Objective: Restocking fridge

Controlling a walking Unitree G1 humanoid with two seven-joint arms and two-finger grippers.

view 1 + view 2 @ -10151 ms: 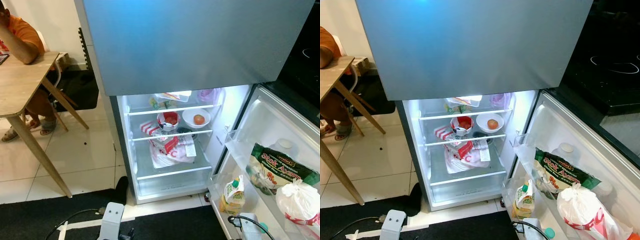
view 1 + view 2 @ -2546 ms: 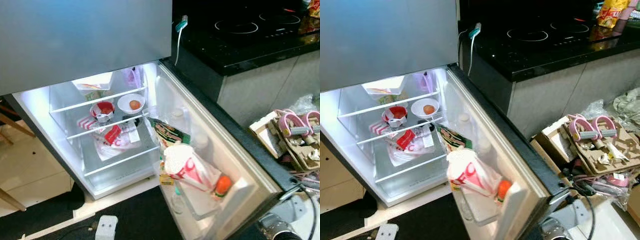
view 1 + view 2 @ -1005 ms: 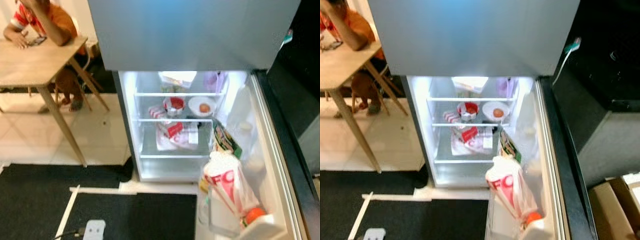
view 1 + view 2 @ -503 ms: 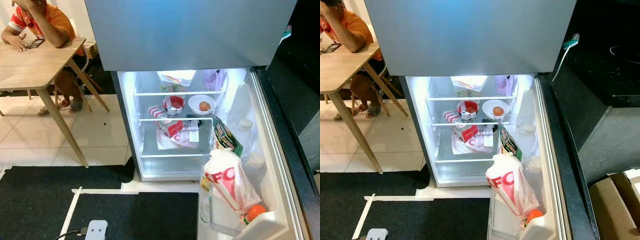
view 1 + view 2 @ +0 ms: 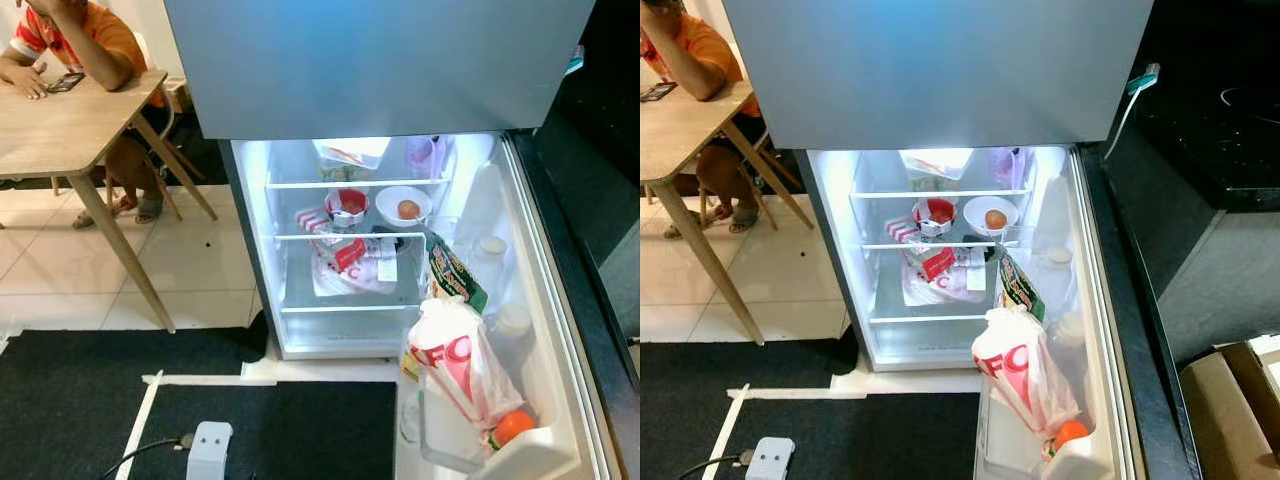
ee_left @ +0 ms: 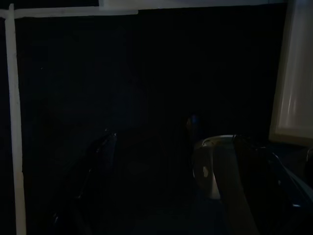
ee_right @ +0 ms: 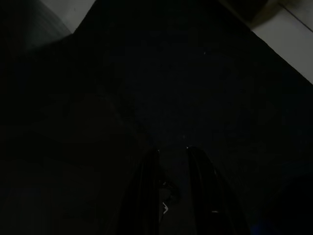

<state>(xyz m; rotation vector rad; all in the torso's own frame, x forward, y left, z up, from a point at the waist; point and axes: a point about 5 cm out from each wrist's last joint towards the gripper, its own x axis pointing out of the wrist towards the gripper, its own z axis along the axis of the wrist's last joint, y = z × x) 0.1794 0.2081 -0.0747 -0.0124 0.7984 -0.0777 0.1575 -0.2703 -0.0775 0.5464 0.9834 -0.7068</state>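
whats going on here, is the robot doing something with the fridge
The robot stands facing the fridge, whose lower door is swung wide open. Its right arm is at the outer side of the door, swinging it shut; the left arm hangs idle over the dark mat. Inside, the shelves hold a white bowl with a round fruit, a red-lined bowl and a red and white bag. The door bins hold a green packet, another white and red bag and an orange-capped bottle. A person sits at the wooden table.
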